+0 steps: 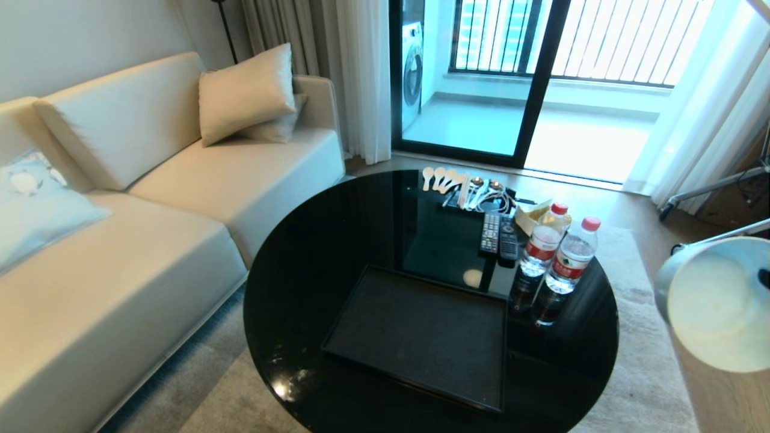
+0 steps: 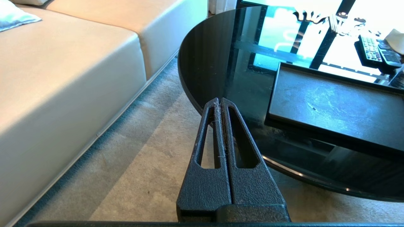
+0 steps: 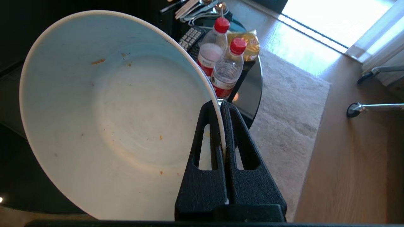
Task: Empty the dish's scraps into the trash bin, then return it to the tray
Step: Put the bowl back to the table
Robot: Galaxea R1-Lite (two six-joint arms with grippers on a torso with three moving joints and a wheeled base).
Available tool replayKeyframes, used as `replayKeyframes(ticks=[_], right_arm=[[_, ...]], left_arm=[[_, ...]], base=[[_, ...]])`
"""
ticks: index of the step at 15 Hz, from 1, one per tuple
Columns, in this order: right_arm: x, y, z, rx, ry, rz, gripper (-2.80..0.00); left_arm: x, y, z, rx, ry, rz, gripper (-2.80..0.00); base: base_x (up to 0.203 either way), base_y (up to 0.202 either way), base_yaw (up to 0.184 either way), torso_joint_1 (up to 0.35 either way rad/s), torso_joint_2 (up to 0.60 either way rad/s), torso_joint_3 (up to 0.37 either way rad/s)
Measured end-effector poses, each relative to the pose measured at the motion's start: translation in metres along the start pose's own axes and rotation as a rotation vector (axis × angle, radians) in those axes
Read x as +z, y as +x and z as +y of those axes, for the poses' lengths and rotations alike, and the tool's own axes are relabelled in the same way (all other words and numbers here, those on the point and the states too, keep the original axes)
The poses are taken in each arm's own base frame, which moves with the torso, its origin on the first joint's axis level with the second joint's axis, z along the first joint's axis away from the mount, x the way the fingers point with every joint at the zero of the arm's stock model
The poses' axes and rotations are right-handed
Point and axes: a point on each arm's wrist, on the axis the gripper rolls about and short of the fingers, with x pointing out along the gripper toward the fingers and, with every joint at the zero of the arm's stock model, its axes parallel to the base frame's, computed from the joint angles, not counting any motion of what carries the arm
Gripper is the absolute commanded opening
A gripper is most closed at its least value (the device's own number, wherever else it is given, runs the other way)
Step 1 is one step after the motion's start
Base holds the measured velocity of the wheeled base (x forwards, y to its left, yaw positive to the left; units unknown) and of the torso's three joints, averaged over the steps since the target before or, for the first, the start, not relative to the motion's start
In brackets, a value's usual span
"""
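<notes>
White ceramic fills my head view at about 3 o'clock: the dish (image 1: 719,300) hangs off the counter's (image 1: 313,264) right edge, tilted on its side, hollow toward the camera. One black tray (image 1: 421,334), nothing on it, lies near the counter's 6 o'clock rim. Two water bottles (image 1: 556,258) with red caps stand touching at the tray's 2 o'clock corner, two remotes (image 1: 499,237) lie side by side beyond it, and a fan of spoons (image 1: 460,183) sits at 12 o'clock.

From the left wrist I see the left tool (image 2: 220,102) clenched on nothing, over the carpet (image 2: 151,164) beside the counter, the tray at 2 o'clock.

From the right wrist, the right tool (image 3: 220,105) is pinched on the dish's rim. Only a few orange and yellow scraps (image 3: 98,61) cling as specks inside; both bottles stand just behind.
</notes>
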Motion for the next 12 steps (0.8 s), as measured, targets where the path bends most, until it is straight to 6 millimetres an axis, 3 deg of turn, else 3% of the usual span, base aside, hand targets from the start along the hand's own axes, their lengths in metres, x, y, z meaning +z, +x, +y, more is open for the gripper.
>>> replayKeyframes(ticks=[12], right_arm=[[-0.004,0.139,0.006,0.161,0.141,0.309,-2.8]], left_arm=[[0.0,0.0,0.0,0.0,0.0,0.0,-2.8]], base=[[0.0,0.0,0.0,0.0,0.0,0.0]])
